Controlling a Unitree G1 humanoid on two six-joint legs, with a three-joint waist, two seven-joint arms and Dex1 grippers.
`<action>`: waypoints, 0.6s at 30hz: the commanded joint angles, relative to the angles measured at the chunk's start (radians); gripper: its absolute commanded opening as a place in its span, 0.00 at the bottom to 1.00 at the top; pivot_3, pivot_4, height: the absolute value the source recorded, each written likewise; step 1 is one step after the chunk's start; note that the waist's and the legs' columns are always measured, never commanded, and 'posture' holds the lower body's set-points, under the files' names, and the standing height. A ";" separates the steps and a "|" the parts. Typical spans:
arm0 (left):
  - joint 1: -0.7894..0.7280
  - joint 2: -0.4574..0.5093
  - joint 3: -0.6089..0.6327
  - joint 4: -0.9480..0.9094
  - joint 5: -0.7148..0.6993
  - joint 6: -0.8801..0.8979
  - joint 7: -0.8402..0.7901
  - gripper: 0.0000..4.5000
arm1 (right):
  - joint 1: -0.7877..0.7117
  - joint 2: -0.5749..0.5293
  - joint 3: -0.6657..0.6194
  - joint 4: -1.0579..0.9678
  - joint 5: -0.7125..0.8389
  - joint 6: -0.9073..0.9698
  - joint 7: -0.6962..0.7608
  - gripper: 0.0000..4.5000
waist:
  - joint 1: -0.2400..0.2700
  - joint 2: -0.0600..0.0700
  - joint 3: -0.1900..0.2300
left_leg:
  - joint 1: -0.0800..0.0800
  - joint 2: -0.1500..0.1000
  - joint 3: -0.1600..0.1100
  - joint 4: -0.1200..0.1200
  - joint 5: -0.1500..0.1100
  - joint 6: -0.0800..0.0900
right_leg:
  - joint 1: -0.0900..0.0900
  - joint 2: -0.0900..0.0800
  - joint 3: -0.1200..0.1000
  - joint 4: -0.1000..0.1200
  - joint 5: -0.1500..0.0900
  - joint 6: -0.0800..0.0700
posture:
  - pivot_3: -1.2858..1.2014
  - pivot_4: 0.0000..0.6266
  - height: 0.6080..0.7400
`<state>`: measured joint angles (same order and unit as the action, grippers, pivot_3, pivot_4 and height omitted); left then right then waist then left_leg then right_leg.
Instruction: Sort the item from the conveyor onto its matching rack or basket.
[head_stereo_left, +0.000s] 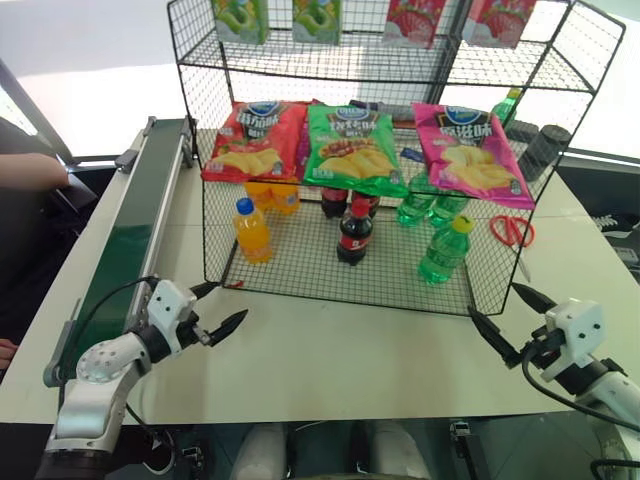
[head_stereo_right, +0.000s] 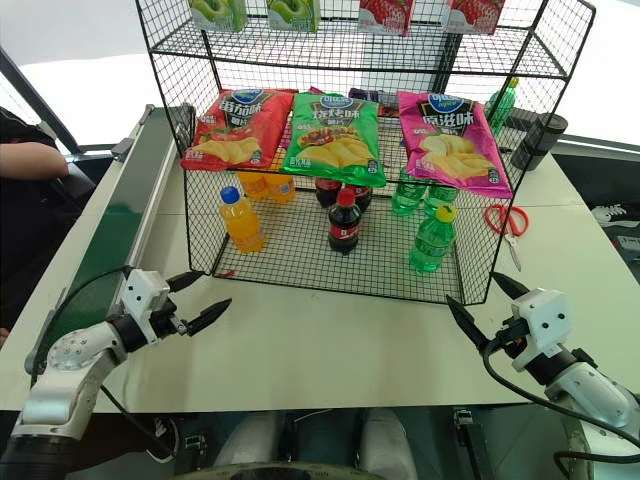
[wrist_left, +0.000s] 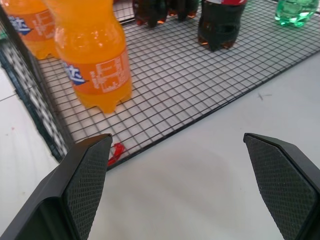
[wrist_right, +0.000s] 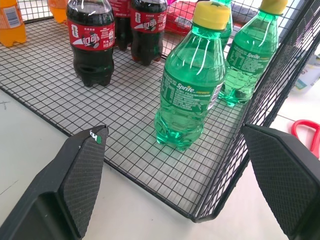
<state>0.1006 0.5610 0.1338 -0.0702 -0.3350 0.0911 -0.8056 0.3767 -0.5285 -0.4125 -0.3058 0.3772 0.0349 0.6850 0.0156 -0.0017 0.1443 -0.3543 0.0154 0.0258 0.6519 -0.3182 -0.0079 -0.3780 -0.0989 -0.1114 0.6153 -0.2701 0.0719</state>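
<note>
A green soda bottle (head_stereo_left: 445, 250) with a yellow cap stands upright on the mesh floor of the black wire rack (head_stereo_left: 300, 272), at its front right; the right wrist view shows the bottle (wrist_right: 190, 85) close ahead. More green bottles (wrist_right: 252, 55) stand behind it. The conveyor (head_stereo_left: 130, 230) with its dark green belt runs along the table's left side, and nothing lies on the part of the belt I can see. My left gripper (head_stereo_left: 228, 302) is open and empty in front of the rack's left corner. My right gripper (head_stereo_left: 493, 300) is open and empty by the rack's front right corner.
Orange bottles (head_stereo_left: 252, 230) and cola bottles (head_stereo_left: 354, 232) stand in the basket. Chip bags (head_stereo_left: 355, 148) lie on the tier above. Red scissors (head_stereo_left: 512, 230) and dark cups (head_stereo_left: 545, 150) sit right of the rack. A person's arm (head_stereo_left: 30, 170) rests beyond the conveyor.
</note>
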 joint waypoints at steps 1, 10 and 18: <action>-0.011 0.011 0.020 -0.022 -0.016 -0.007 -0.013 1.00 | -0.003 -0.009 -0.024 -0.015 0.019 -0.007 0.005 0.98 | 0.000 0.000 0.000 | 0.000 0.000 0.000 0.000 0.000 0.000 | 0.000 0.000 0.000 0.000 0.000 0.000 | 0.52 0.24 0.88; -0.031 -0.005 0.010 -0.006 0.019 -0.026 0.027 1.00 | -0.023 -0.007 -0.013 0.017 0.009 -0.022 0.017 0.98 | -0.001 0.000 0.000 | 0.000 0.000 0.000 0.000 0.000 0.000 | 0.000 0.000 0.000 0.000 0.000 0.000 | 0.52 0.24 0.88; -0.037 -0.021 0.003 -0.001 0.037 -0.043 0.041 1.00 | -0.046 -0.007 0.004 0.031 -0.001 -0.025 0.024 0.98 | 0.000 0.000 0.000 | 0.000 0.000 0.000 0.000 0.000 0.000 | 0.000 0.000 0.000 0.000 0.000 0.000 | 0.52 0.24 0.88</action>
<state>0.0727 0.5406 0.1327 -0.0592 -0.2994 0.0696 -0.7659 0.3357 -0.5284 -0.4005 -0.2684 0.3715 0.0319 0.7058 0.0152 -0.0016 0.1442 -0.3541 0.0154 0.0258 0.6519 -0.3182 -0.0079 -0.3778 -0.0987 -0.1114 0.6155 -0.2701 0.0719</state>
